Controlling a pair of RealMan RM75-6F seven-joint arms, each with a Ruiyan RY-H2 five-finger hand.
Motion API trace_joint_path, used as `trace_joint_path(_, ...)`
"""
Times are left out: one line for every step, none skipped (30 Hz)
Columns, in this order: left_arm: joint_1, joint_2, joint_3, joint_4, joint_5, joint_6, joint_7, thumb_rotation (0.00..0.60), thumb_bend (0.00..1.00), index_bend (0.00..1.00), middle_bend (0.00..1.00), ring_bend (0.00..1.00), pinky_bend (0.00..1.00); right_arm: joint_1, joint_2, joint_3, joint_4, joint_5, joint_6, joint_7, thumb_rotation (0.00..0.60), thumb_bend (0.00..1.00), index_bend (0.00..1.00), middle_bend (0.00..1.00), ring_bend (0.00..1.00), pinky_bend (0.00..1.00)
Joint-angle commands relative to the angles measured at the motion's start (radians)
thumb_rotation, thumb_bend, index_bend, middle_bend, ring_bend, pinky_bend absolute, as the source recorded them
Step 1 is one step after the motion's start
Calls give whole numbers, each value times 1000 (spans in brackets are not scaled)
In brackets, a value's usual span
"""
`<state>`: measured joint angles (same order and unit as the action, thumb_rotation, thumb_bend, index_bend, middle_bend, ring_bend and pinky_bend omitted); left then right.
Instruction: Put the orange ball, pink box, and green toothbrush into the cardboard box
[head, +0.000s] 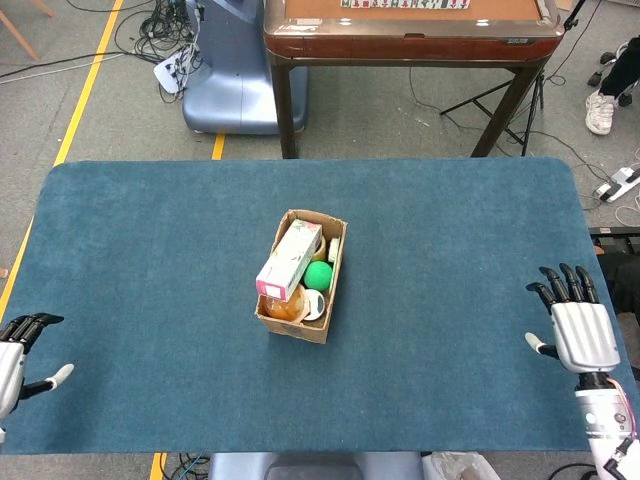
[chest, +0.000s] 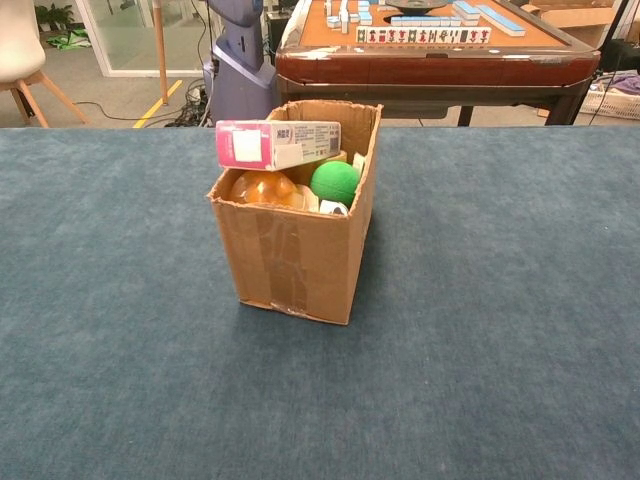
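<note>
The cardboard box (head: 301, 327) (chest: 300, 260) stands mid-table. Across its top lies the pink box (head: 290, 258) (chest: 277, 143), sticking out over the rim. Under it sits the orange ball (head: 285, 305) (chest: 262, 188). A green round piece (head: 318, 275) (chest: 334, 182) with white parts beside it shows inside; I cannot tell whether it belongs to the toothbrush. My right hand (head: 576, 326) hovers open at the table's right edge, far from the box. My left hand (head: 14, 358) is open at the left edge, partly cut off. Neither hand appears in the chest view.
The blue cloth table (head: 150, 250) (chest: 500, 300) bears only the box. Behind it stand a wooden mahjong table (head: 410, 30) (chest: 430, 55) and a blue-grey robot base (head: 225, 80). A person's shoe (head: 603, 108) shows at far right.
</note>
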<state>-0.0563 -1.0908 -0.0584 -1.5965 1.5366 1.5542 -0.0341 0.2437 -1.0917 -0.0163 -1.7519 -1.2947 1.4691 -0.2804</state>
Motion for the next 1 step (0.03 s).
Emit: trace_joint_path(-2, 1, -1, 2, -6, -5, -3, 600, 112, 297, 317, 260, 416, 1, 5, 8, 2, 2, -23, 6, 600, 29, 291, 139, 0, 20)
